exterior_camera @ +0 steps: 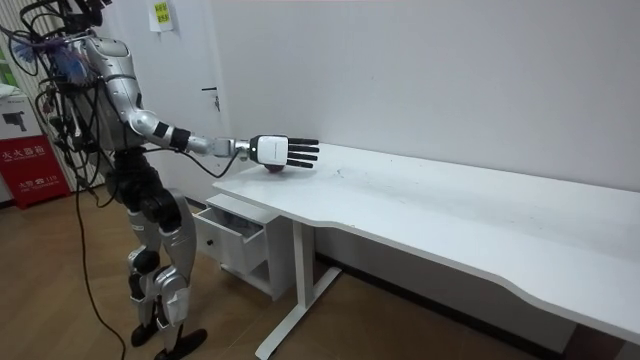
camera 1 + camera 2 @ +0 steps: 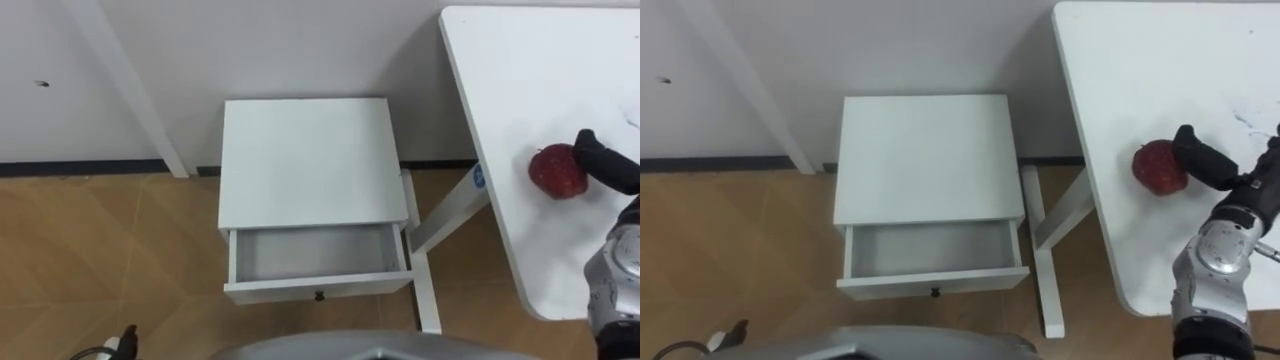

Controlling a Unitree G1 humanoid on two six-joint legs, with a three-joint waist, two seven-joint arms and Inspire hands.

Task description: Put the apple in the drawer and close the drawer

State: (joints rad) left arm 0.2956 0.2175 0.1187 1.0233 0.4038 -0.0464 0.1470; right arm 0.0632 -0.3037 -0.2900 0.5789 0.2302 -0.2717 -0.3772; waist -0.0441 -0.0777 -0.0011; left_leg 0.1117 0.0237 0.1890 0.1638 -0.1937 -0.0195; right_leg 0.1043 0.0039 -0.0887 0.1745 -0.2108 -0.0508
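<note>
Right hand (image 1: 272,150), fingers straight and apart, sits beside the apple (image 2: 557,171) lying on the table (image 2: 520,80) near its edge, so a sloppy close could knock it rolling off the table before it reaches the open drawer (image 2: 315,253) beside the table.

white table (image 2: 520,100) — red apple (image 2: 555,172) near its edge | wooden floor (image 2: 100,260) — white nightstand (image 2: 305,160)

Open drawer (image 2: 315,252) is free from above — nightstand top (image 2: 310,160) roofs its rear — table leg (image 2: 450,213) crowds its right.
</note>
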